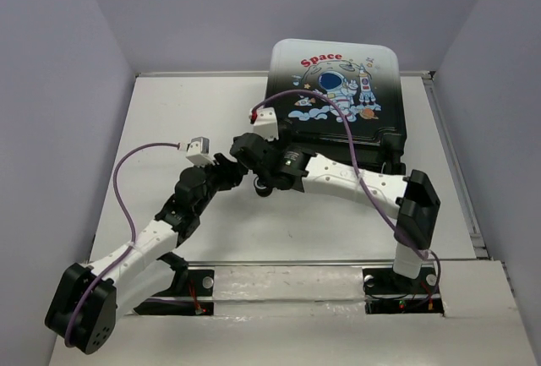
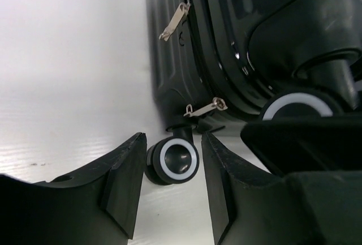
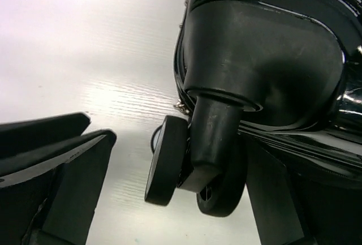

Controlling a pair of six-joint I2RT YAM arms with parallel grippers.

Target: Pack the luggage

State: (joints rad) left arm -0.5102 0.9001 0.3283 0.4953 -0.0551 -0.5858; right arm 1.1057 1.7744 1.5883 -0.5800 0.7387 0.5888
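Observation:
The luggage (image 1: 338,95) lies flat and closed at the back of the table, astronaut and red "Space" print facing up. Both grippers sit at its near left corner, by the wheels. My left gripper (image 1: 226,166) is open; in the left wrist view (image 2: 172,149) a black wheel with a white ring (image 2: 176,160) stands just ahead between its fingertips, apart from both. My right gripper (image 1: 251,153) is open; in the right wrist view (image 3: 186,166) a double caster wheel (image 3: 167,160) under the shell (image 3: 266,47) hangs between its jaws. Nothing is gripped.
Two metal zipper pulls (image 2: 175,21) (image 2: 206,107) hang on the suitcase's side seam. A second wheel (image 2: 297,106) shows to the right, with a dark part, probably the right gripper (image 2: 305,143), before it. White table (image 1: 169,129) with raised side edges lies left of the case.

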